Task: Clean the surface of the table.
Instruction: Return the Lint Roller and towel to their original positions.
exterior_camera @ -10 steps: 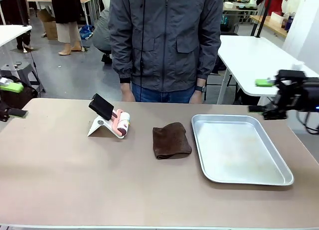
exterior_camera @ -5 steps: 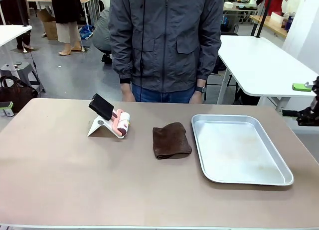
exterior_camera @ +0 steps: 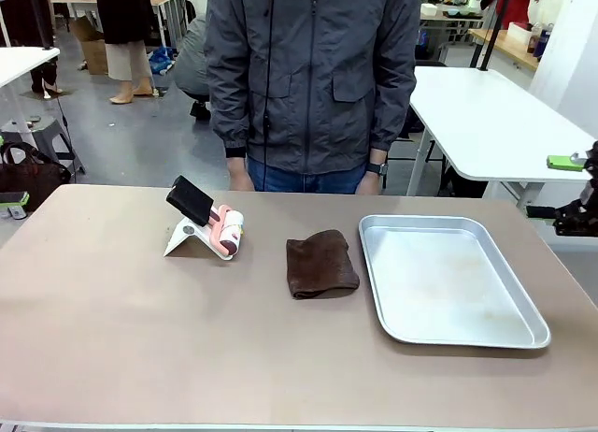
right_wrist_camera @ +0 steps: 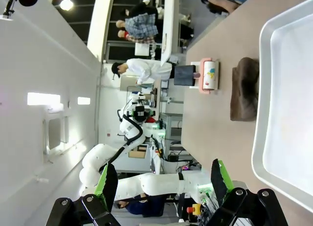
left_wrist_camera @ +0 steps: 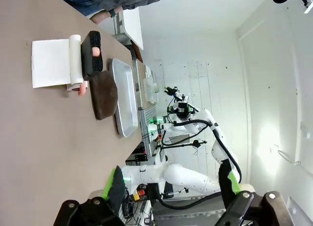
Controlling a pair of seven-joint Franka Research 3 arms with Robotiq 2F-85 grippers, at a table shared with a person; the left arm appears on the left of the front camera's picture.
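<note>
The taupe table (exterior_camera: 140,338) carries a folded brown cloth (exterior_camera: 320,264) at its middle. Left of the cloth stands a white roll in a pink holder with a black block (exterior_camera: 207,223) on a white stand. My left gripper (exterior_camera: 11,204) sits just off the table's left edge, and in its wrist view the left gripper (left_wrist_camera: 171,184) stands open and empty. My right gripper (exterior_camera: 566,189) hangs beyond the right edge, past the tray. The right gripper (right_wrist_camera: 162,179) is open too, with nothing between its green pads. Both wrist views look along the table at the cloth (left_wrist_camera: 104,95) (right_wrist_camera: 244,89).
A shiny silver tray (exterior_camera: 374,264) lies empty right of the cloth. A person in a grey jacket (exterior_camera: 313,77) stands at the far edge. A white table (exterior_camera: 486,114) stands behind at the right, and a dark bag (exterior_camera: 33,175) at the left.
Both grippers have pulled outward from the table's side edges over the last second. The cloth, roll and tray have not moved.
</note>
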